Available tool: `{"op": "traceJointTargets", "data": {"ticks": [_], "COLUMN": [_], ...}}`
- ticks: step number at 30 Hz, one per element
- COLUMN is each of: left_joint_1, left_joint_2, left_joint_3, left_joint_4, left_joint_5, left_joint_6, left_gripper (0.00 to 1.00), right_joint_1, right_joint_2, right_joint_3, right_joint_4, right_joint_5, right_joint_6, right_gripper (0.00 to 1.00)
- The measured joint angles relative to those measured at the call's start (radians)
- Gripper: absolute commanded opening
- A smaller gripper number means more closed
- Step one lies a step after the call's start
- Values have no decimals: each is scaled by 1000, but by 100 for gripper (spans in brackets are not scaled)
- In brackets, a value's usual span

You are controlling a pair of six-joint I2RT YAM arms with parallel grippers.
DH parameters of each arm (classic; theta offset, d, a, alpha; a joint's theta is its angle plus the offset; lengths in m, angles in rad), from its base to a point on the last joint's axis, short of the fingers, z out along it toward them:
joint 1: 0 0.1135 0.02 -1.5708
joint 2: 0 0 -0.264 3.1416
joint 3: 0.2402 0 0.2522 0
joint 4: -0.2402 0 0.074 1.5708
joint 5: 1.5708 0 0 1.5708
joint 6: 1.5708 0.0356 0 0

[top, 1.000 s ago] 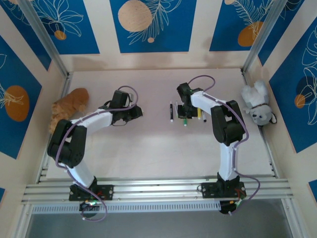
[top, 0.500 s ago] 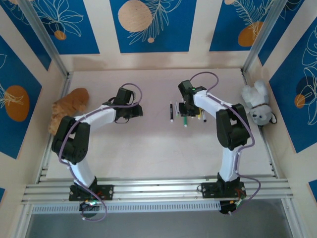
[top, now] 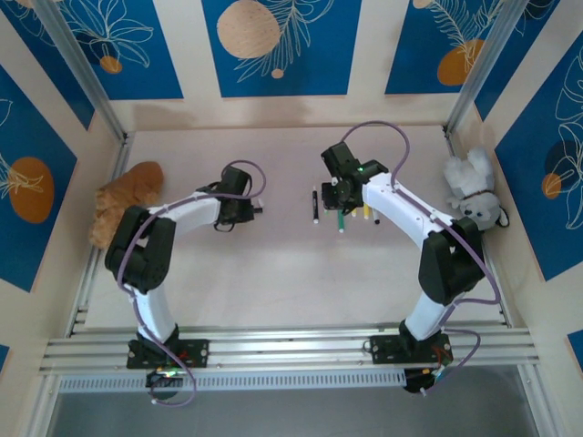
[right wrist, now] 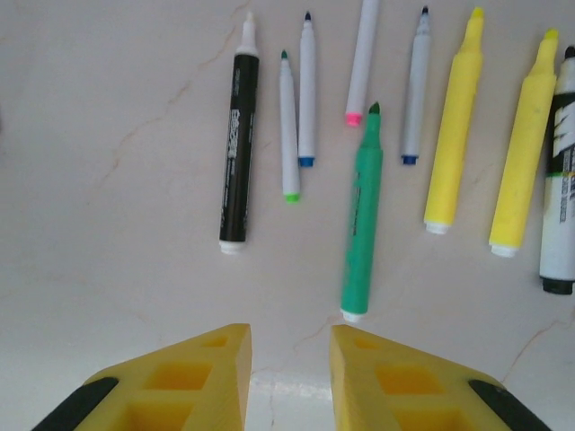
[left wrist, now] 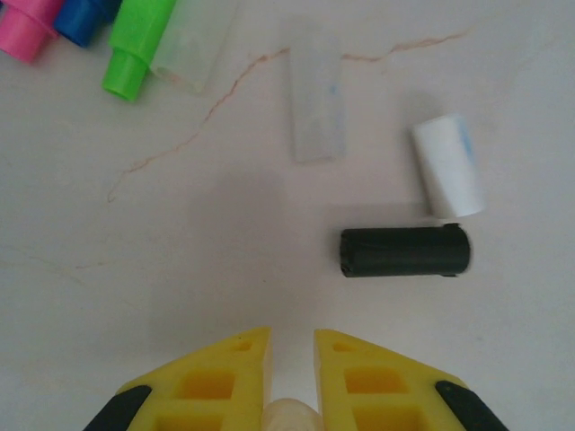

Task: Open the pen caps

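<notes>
Several loose pen caps lie on the table in the left wrist view: pink (left wrist: 27,25), blue (left wrist: 83,16), green (left wrist: 133,47), a clear one (left wrist: 314,109), white (left wrist: 449,166) and black (left wrist: 404,251). My left gripper (left wrist: 292,334) (top: 257,208) hovers just short of the black cap, its fingers (left wrist: 235,377) close together on a pale rounded cap (left wrist: 287,417). Several uncapped pens lie in a row ahead of my right gripper (right wrist: 289,328) (top: 338,194), which stands open with nothing between its fingers. Among them are a black pen (right wrist: 238,148), a green pen (right wrist: 362,211) and two yellow ones (right wrist: 454,126).
An orange plush toy (top: 127,193) lies at the left wall and a white plush toy (top: 474,193) at the right wall. Metal rails (top: 291,350) run along the near edge. A black pen (top: 315,205) marks the left end of the pen row.
The left arm has stretched out and its gripper has shifted slightly left. The right arm's elbow has swung out to the right and its wrist has moved slightly back over the pens.
</notes>
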Motion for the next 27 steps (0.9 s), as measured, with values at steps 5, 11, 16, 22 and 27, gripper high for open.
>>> {"op": "traceJointTargets", "data": {"ticks": [5, 11, 16, 22, 27], "left_joint_1": [0, 0, 0, 0, 0], "left_joint_2": [36, 37, 37, -24, -229], "left_joint_3": [15, 32, 44, 45, 37], "left_joint_4": [-11, -11, -15, -33, -44], "left_joint_5": [-15, -24, -37, -83, -145], "left_joint_6": [-1, 1, -2, 1, 21], "left_gripper": [18, 39, 40, 49, 100], "right_joint_1": [10, 11, 14, 27, 37], "right_joint_2": [0, 0, -1, -36, -113], "right_joint_3": [-3, -10, -15, -40, -65], "right_joint_4": [-11, -22, -25, -19, 5], "right_joint_5": [13, 19, 22, 21, 3], "right_joint_6": [7, 8, 14, 14, 21], "right_gripper": [30, 31, 31, 31, 64]}}
